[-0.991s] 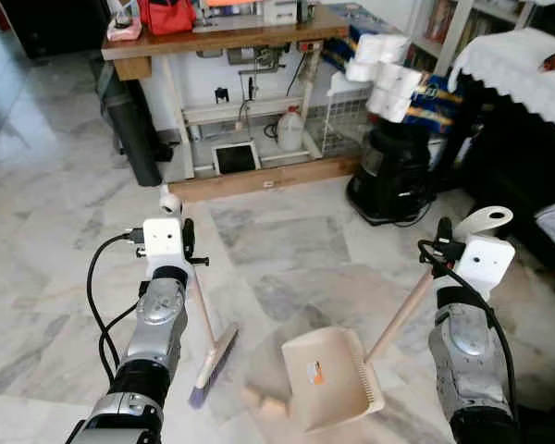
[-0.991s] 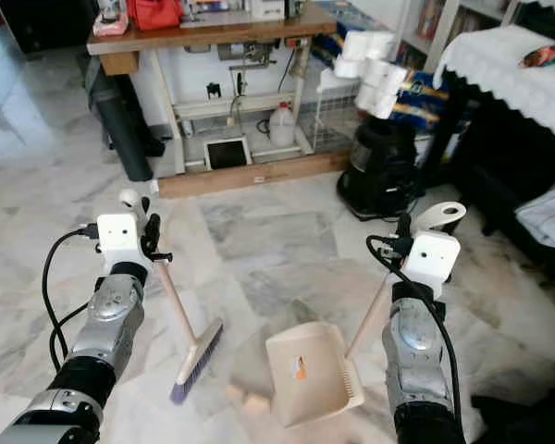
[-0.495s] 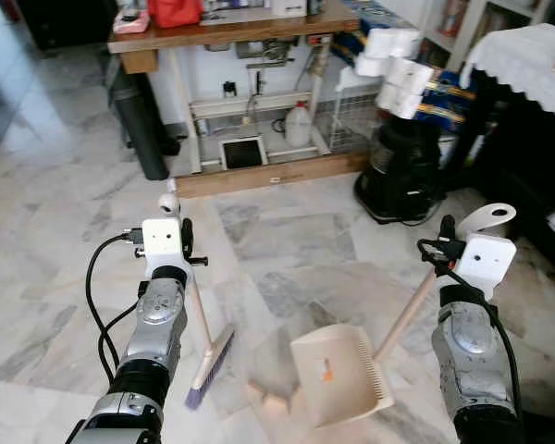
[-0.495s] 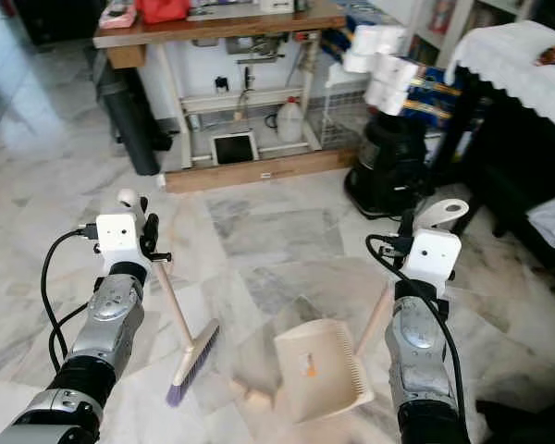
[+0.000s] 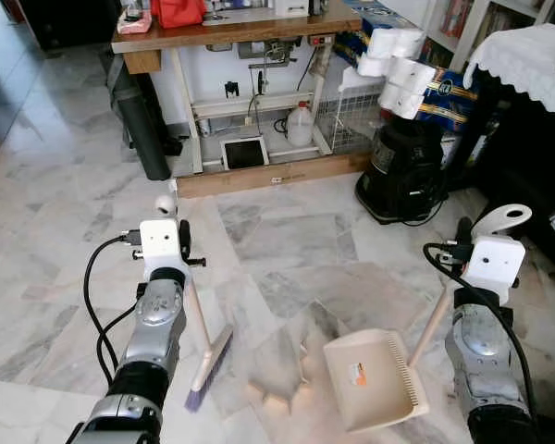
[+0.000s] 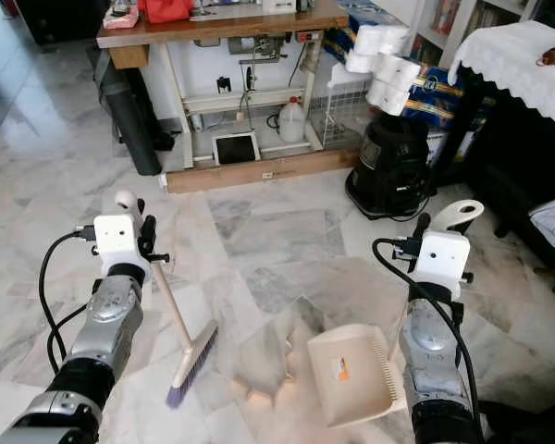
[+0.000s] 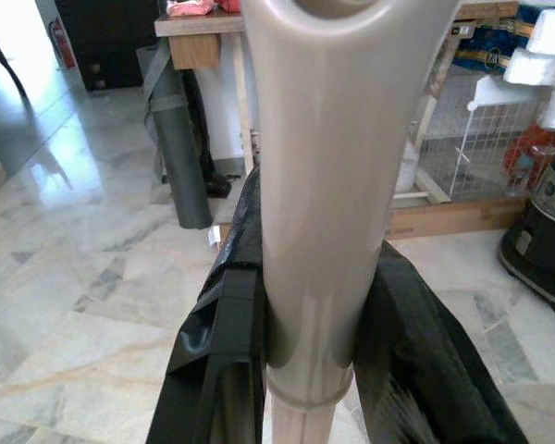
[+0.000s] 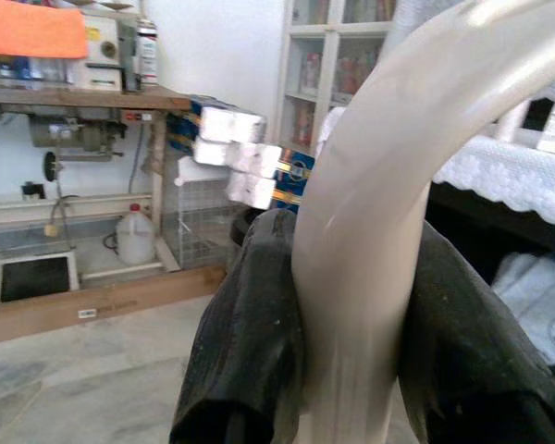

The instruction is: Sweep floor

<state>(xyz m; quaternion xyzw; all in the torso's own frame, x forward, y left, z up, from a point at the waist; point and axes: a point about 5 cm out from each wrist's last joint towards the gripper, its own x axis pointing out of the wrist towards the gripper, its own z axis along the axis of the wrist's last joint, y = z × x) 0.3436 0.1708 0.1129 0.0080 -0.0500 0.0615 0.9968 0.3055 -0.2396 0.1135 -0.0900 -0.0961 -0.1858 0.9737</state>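
Firmly clamped: left gripper (image 7: pixel 305 370) on broom (image 5: pixel 201 347) handle, right gripper (image 8: pixel 351 351) on dustpan (image 5: pixel 375 377) handle.

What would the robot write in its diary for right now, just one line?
left gripper: shut on broom, bristles on floor | right gripper: shut on dustpan handle | beige marks: in marble floor between broom and dustpan, outside dustpan

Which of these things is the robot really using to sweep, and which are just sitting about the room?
In use:
broom, clamped in left tool
dustpan, clamped in right tool

Just there:
wooden table
black appliance
white jug
paper rolls
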